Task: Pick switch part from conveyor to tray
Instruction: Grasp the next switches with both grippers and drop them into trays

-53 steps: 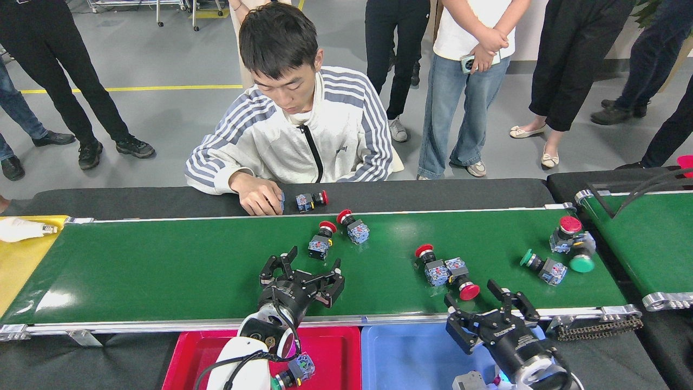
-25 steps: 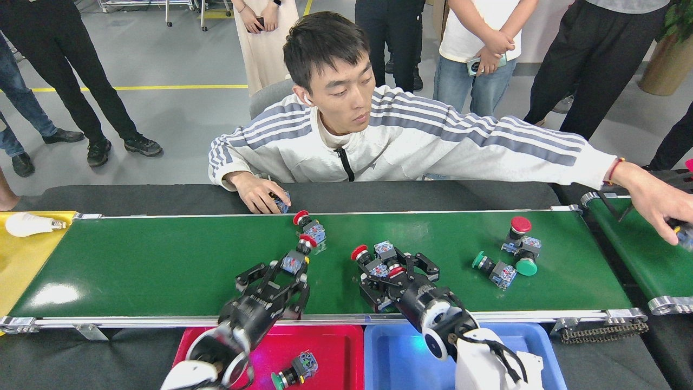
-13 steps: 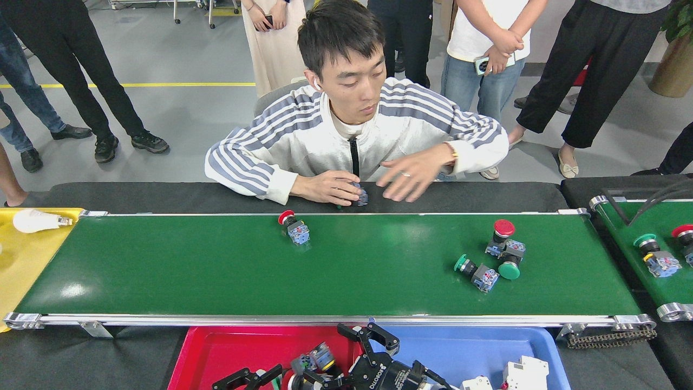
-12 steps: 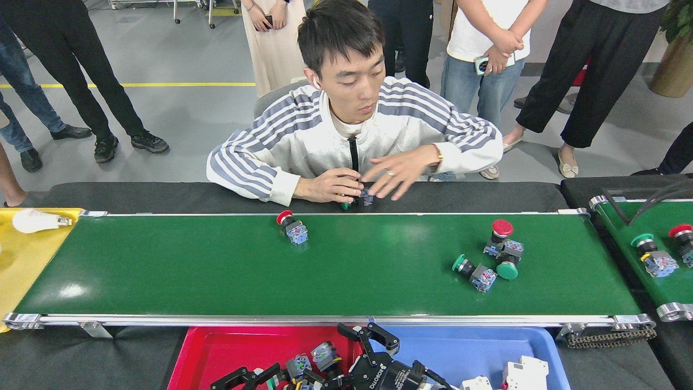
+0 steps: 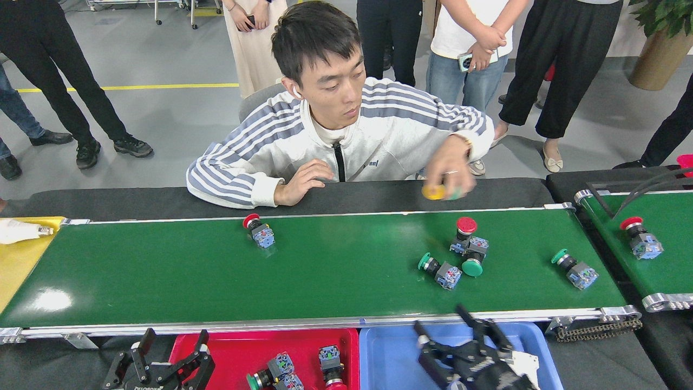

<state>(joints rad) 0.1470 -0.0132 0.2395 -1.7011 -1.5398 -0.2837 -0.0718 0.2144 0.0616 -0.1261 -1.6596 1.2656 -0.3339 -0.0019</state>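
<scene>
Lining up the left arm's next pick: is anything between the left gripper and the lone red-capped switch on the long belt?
Nothing visible between them on the belt. The left gripper hangs open below the conveyor's near rail, beside the red tray. Bare green belt runs up to the red-capped switch. Only that rail must be crossed.

We see a black-covered table carrying the conveyor. On the belt lie a red-capped switch part left of centre, a cluster of three switch parts to the right, and a green-capped switch part near the right end. A red tray and a blue tray sit along the near edge.
</scene>
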